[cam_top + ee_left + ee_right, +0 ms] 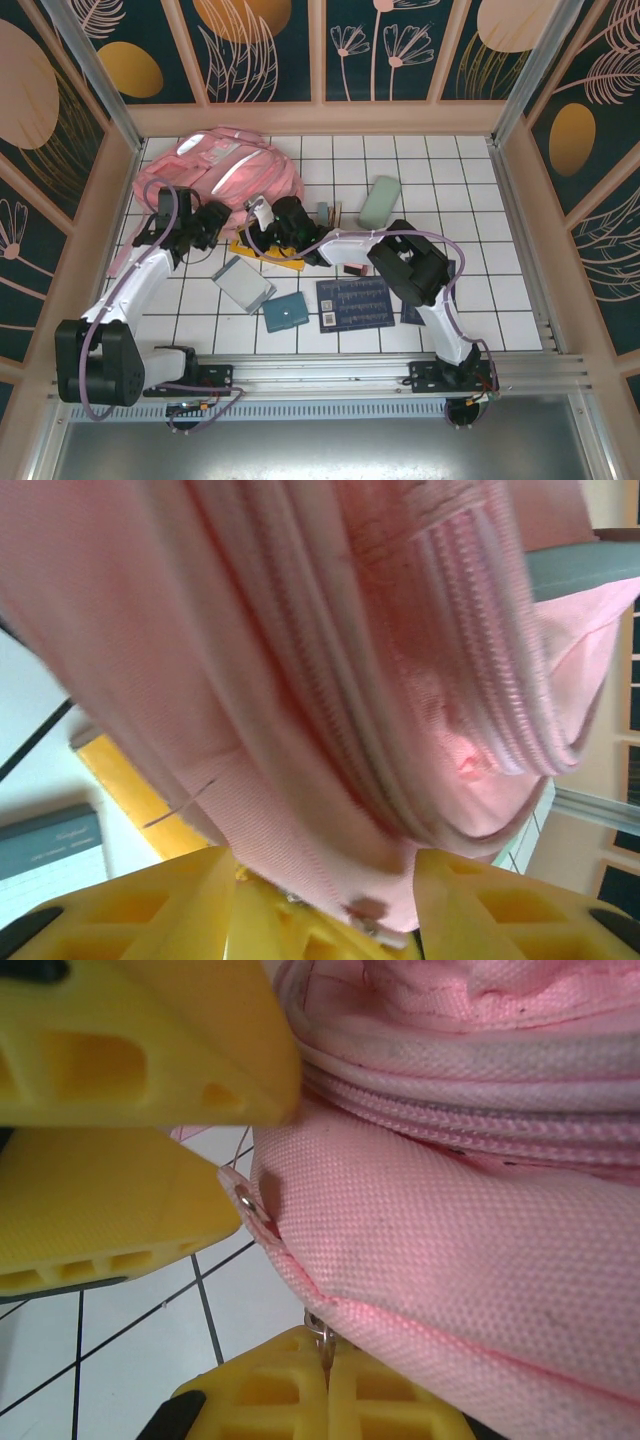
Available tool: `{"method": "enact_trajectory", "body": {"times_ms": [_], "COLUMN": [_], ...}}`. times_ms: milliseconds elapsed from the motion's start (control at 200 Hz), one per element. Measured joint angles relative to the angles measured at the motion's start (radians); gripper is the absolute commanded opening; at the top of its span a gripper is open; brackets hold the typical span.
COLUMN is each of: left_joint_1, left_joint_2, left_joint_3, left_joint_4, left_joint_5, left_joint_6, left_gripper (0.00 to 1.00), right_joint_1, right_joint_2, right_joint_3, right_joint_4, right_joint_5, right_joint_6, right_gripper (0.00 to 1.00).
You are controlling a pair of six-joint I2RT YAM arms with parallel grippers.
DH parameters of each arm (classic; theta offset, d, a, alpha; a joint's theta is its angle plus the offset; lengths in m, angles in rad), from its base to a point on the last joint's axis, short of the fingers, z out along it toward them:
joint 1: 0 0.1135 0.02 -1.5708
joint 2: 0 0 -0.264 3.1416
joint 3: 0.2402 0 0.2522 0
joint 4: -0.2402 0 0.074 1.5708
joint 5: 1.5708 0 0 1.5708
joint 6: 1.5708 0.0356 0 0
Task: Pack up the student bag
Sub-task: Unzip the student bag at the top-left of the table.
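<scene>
Both arms share one build. The left arm point(135, 285) and the right arm point(447, 332) have glossy white link shells set between bulky black joint housings. A thin lilac cable point(86, 398) runs loosely along each from a black base block bolted to a silver slotted rail point(330, 370). The left gripper point(322, 865) and the right gripper point(327, 1365) have thick, bright yellow plastic fingers point(130, 915) with moulded rectangular recesses and dark inserts lower down.

pink student bag point(225, 165) at far left of the white tiled table point(440, 180), left gripper point(210, 225) and right gripper point(262, 222) at its near edge, mint case point(380, 200) to the right, dark blue book point(355, 303) and teal notebook point(285, 313) nearer the arms
</scene>
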State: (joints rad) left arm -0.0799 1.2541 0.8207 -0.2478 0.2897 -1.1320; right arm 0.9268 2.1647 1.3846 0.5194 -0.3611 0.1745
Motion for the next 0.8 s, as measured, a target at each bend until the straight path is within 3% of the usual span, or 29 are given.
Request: {"method": "enact_trajectory", "body": {"times_ms": [200, 410, 796], "left_joint_1": [0.0, 0.002, 0.114], "left_joint_2": [0.042, 0.075, 0.063], "left_joint_3": [0.0, 0.002, 0.047], "left_joint_4": [0.039, 0.057, -0.049], "left_joint_5": [0.019, 0.029, 0.042], "left_joint_6": [-0.005, 0.016, 0.13], "left_gripper": [0.33, 0.0, 0.0], "right_joint_1": [0.005, 0.011, 0.004], "right_joint_2": [0.0, 0.0, -0.009], "right_joint_3": [0.0, 0.0, 0.003], "right_joint_4": [-0.009, -0.013, -0.073], "right_joint_5": [0.003, 0.023, 0.054], "right_joint_6": [-0.005, -0.012, -0.08], "right_gripper": [0.0, 0.0, 0.0]}}
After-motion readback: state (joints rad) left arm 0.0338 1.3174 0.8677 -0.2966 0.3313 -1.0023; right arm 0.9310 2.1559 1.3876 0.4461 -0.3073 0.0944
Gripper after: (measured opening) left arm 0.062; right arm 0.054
